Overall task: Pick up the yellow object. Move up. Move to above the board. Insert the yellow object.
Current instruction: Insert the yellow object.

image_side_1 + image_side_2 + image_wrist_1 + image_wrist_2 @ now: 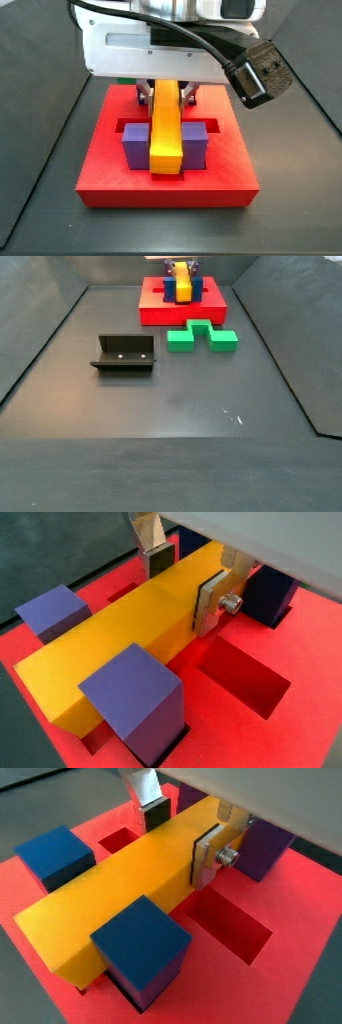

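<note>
Late in the task: long yellow-orange rectangular bar (pixel 114 637) clamped in the two-finger gripper (pixel 186 582), lowered between upright purple posts (pixel 135 143) on the flat red board (pixel 167 182); release apparently remaining.

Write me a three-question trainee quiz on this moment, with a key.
1. True or false: the hand is shut on the bar.
2. The bar lies between two posts over the board. Is its visible end A) level with the board's top, or B) raised above it?
3. Which items lie on the floor off the board?

Key:
1. True; silver fingers clamp both its sides.
2. B; a side view shows it just above the board, below the post tops.
3. The green blocks and the fixture.
</note>
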{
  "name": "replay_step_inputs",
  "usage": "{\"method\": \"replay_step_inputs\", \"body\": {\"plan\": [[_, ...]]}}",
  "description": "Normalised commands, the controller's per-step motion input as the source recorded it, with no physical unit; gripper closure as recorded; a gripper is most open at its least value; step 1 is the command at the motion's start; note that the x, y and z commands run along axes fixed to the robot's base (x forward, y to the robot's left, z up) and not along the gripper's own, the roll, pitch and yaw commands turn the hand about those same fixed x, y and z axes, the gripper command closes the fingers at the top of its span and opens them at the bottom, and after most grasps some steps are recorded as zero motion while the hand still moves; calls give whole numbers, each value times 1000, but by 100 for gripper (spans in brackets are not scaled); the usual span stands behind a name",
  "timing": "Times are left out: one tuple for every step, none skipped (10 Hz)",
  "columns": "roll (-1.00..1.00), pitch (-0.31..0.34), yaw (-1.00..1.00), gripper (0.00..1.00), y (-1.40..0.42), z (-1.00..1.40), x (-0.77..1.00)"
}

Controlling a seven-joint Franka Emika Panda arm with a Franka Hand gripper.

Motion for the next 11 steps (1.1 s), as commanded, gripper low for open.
{"method": "replay_step_inputs", "body": {"plan": [[0,0,54,100,-46,-134,0],[0,0,46,100,-37,-151,0],[30,0,51,100,-54,-166,0],[71,0,63,100,0,-194,0],[84,0,71,100,0,-183,0],[96,0,77,100,0,-174,0],[81,0,54,100,0,-171,63],[57,0,34,100,0,-171,80],[9,0,0,100,0,-134,163],[4,0,0,100,0,-120,151],[0,0,6,100,0,-106,100]]}}
